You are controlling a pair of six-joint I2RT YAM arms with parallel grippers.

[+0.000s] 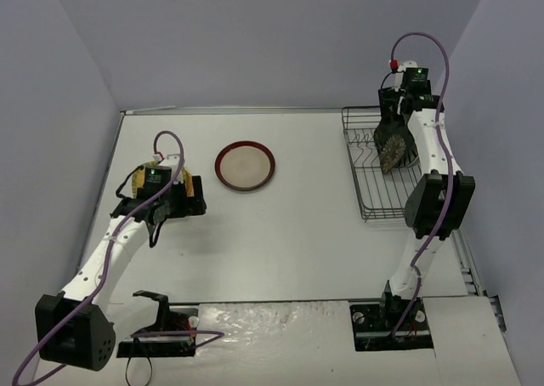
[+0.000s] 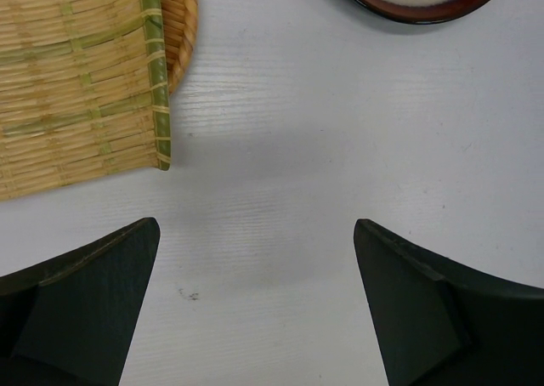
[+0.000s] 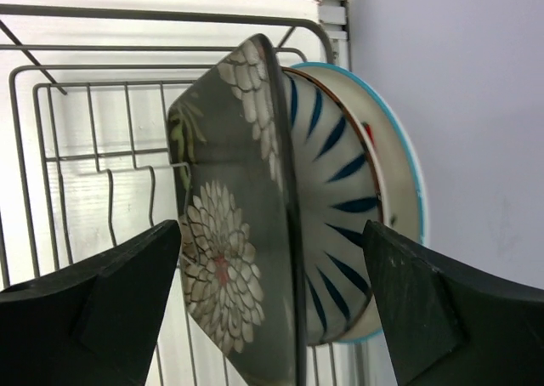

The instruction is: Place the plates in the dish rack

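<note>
The grey wire dish rack [image 1: 374,190] stands at the far right. Three plates stand upright in it: the black floral plate [image 3: 225,258], the white dark-striped plate [image 3: 336,199] behind it, and a blue-rimmed white plate [image 3: 399,173] with a red mark at the back. My right gripper [image 3: 272,229] is open, and its jaws straddle the floral and striped plates without touching them; it also shows in the top view [image 1: 392,141]. My left gripper [image 2: 257,225] is open and empty above bare table. The yellow woven plate [image 2: 76,80] lies on the orange-brown plate [image 2: 181,29]. The red-rimmed beige plate [image 1: 245,166] lies flat.
The rack's wire tines [image 3: 106,199] to the left of the floral plate hold nothing. Grey walls close in the table on the left, back and right. The right wall is close behind the rack.
</note>
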